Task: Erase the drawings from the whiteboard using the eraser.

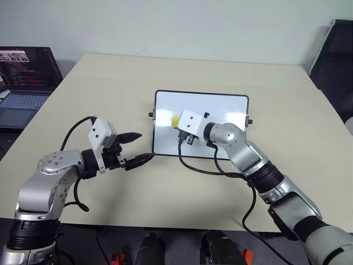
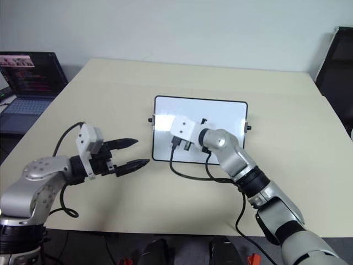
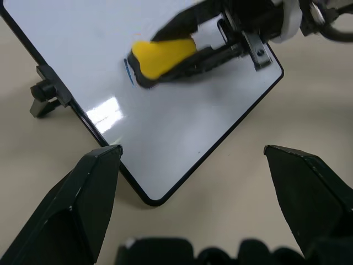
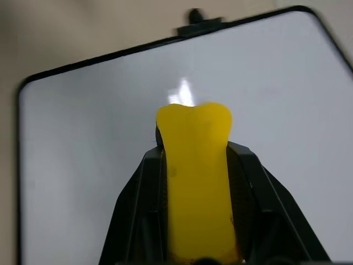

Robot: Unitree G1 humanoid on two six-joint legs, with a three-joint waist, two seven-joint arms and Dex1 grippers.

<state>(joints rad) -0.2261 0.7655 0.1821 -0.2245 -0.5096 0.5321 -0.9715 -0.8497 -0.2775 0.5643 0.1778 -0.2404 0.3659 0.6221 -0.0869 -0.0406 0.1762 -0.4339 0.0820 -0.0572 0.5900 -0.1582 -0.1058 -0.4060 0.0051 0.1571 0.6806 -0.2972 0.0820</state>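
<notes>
Your right gripper [image 3: 182,52] is clamped on the eraser [image 3: 162,58], yellow block squeezed between both black fingers with its free end sticking out past the tips, so the dark underside can reach the board while the fingers stay off it. You've got it over the left half of the whiteboard [image 1: 226,107], which is propped at an angle near the middle of the table [image 1: 110,77], long edges running parallel to the table's near edge. The dark face looks pressed onto the white surface, though I can't confirm contact. Of the drawings, I can make out one thin blue stroke [image 3: 129,73], right at the eraser's end toward the board's left edge; my guess is the eraser sits on top of the rest, or they're already gone. The rest of the board reads clean apart from glare. Your left gripper [image 1: 134,148] hovers above the table just off the board's near-left corner, fingers spread wide, holding nothing and touching nothing; it looks staged there to steady the frame if the board slides under the wiping. The laptop [image 1: 25,77] at the table's far-left corner is well clear of both arms.
</notes>
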